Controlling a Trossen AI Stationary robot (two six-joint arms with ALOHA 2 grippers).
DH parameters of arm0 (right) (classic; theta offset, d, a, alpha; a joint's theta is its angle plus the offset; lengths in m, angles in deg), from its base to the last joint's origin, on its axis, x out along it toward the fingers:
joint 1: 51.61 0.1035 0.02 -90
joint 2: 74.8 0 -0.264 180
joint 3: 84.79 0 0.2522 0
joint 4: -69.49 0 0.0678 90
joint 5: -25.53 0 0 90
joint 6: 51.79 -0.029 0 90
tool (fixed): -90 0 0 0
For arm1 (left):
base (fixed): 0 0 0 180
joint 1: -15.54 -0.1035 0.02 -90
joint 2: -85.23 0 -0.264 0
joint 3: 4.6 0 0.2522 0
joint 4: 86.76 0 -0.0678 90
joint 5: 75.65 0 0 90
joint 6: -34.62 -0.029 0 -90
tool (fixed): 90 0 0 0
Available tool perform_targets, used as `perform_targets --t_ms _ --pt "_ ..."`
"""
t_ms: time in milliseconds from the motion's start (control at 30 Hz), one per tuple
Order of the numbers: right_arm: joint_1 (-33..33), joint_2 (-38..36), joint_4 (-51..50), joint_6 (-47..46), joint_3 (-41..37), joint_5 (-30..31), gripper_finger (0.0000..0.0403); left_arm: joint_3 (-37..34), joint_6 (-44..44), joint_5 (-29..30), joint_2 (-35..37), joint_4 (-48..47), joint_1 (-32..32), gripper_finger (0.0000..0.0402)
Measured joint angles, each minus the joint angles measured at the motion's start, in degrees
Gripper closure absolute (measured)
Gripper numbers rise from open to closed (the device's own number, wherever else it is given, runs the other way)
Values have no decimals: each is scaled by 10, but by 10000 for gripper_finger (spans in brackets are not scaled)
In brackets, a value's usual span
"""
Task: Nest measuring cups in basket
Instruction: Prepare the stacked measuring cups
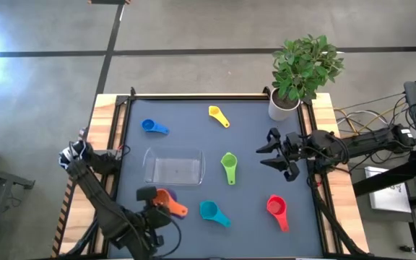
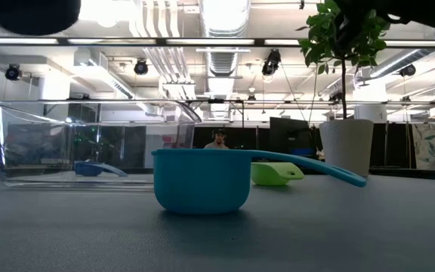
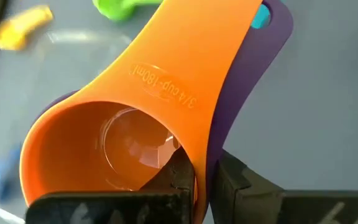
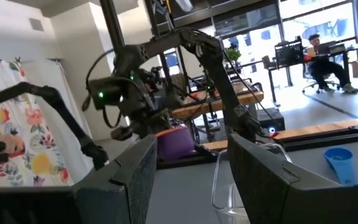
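Observation:
My left gripper is shut on the orange cup, which sits nested in the purple cup, just near of the clear basket. The pair also shows in the right wrist view. On the table stand the blue cup, yellow cup, green cup, teal cup and red cup, each resting on its bowl's base. My right gripper hangs open over the table's right side, right of the green cup. My left gripper pinches the nested bowls' walls beside where the handles join: one finger inside the orange bowl, the other finger outside the purple one. It comes from above. The pair is lifted clear, mouths up, handles pointing toward the table's right.
A white pot with a green plant stands at the far right corner. The basket is seen through in the low view, with the blue cup behind it. Open tabletop lies between basket and green cup. A person sits far off.

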State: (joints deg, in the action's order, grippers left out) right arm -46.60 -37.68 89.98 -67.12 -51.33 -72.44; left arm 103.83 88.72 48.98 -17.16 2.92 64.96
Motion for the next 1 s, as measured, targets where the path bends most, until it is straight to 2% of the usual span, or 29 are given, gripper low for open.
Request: perform_targets --t_ms 133,267,433,500,667,733,800,1000 --pt "0 -2 -56 37 16 5 216 7 -88 14 2 -2 -32 399" --pt "2 0 -154 126 51 31 216 7 -171 19 9 2 -80 399" --pt "24 21 -267 236 94 162 216 7 -296 19 22 73 -161 399" --pt "41 31 -272 254 106 229 216 6 -336 19 25 91 -194 399" --pt "116 54 -273 331 122 448 216 6 -399 23 25 125 -274 399" --pt "143 61 -277 359 125 503 216 6 -421 23 25 144 -306 399" --pt "162 64 -280 375 125 531 216 6 -447 21 25 166 -335 399" --pt "172 68 -276 379 125 536 216 6 -504 -6 25 238 -405 399"
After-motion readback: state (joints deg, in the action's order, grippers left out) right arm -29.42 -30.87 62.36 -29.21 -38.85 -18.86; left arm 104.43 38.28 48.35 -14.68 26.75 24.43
